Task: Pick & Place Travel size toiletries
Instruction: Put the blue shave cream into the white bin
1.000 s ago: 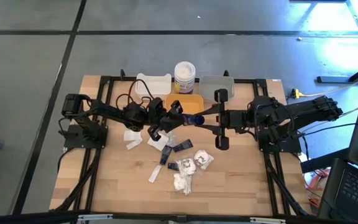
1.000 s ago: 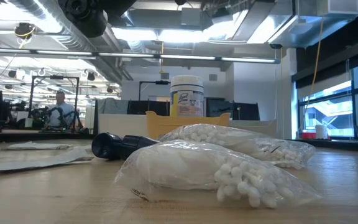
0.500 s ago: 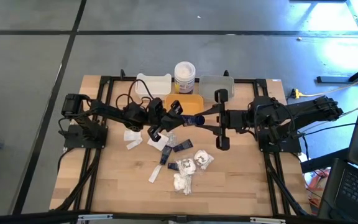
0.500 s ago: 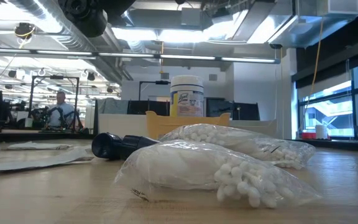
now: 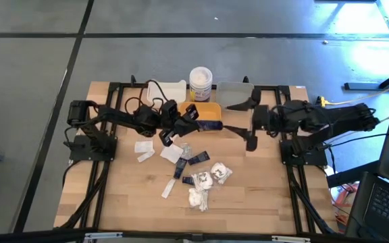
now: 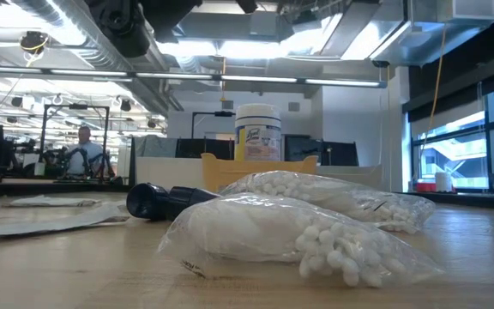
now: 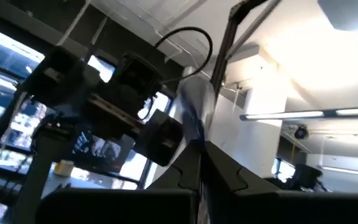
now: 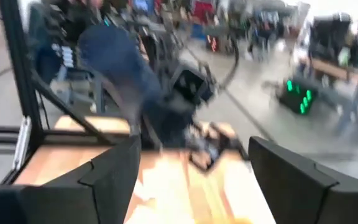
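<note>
Change: the right gripper (image 5: 248,121) has let go of the dark tube (image 5: 210,124) and pulled back toward the table's right side with its fingers spread wide; the left gripper (image 5: 193,119) has closed on that tube.
Table (image 5: 262,196): wooden, with black frames on both sides.
Trays: white tray (image 5: 172,90), yellow tray (image 5: 213,108) and grey tray (image 5: 231,93) at the far edge, with a white jar (image 5: 200,83) between them.
Left gripper: fingers shut on the dark tube, over the yellow tray.
Right gripper: open, holds nothing, near the grey tray.
Toiletries on the table: cotton packets (image 5: 208,179), flat white sachets (image 5: 144,149), a few more black tubes (image 5: 198,159), all in the middle.
</note>
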`<state>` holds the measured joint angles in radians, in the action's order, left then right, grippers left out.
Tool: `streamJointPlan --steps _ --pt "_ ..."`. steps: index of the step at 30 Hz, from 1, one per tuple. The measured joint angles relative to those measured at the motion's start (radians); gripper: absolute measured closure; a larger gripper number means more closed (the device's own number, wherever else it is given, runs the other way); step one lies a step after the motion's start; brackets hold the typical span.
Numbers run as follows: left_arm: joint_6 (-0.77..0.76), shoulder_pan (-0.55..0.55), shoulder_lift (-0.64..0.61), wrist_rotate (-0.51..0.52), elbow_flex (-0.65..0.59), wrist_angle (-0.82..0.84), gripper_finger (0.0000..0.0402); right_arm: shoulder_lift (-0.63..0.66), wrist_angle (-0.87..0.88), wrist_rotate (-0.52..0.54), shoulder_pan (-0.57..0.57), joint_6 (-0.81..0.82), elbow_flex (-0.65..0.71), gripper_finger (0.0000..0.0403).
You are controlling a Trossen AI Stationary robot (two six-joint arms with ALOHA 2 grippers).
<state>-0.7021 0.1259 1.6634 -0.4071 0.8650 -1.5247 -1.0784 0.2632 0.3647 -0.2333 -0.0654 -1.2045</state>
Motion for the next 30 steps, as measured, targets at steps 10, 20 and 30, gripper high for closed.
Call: streamJointPlan --steps 10,20,30 --pt "-0.042 0.130 -0.060 -0.108 0.003 0.039 0.0398 0.056 0.412 0.041 0.000 0.248 0.000 0.0147" --pt "0.163 0.271 -0.098 -0.239 0.120 0.451 0.0398 0.050 0.594 0.092 -0.001 0.347 0.000 0.0232" --pt "0.166 0.436 -0.097 -0.469 0.267 0.647 0.0398 0.051 0.676 0.100 -0.001 0.346 0.000 0.0318"
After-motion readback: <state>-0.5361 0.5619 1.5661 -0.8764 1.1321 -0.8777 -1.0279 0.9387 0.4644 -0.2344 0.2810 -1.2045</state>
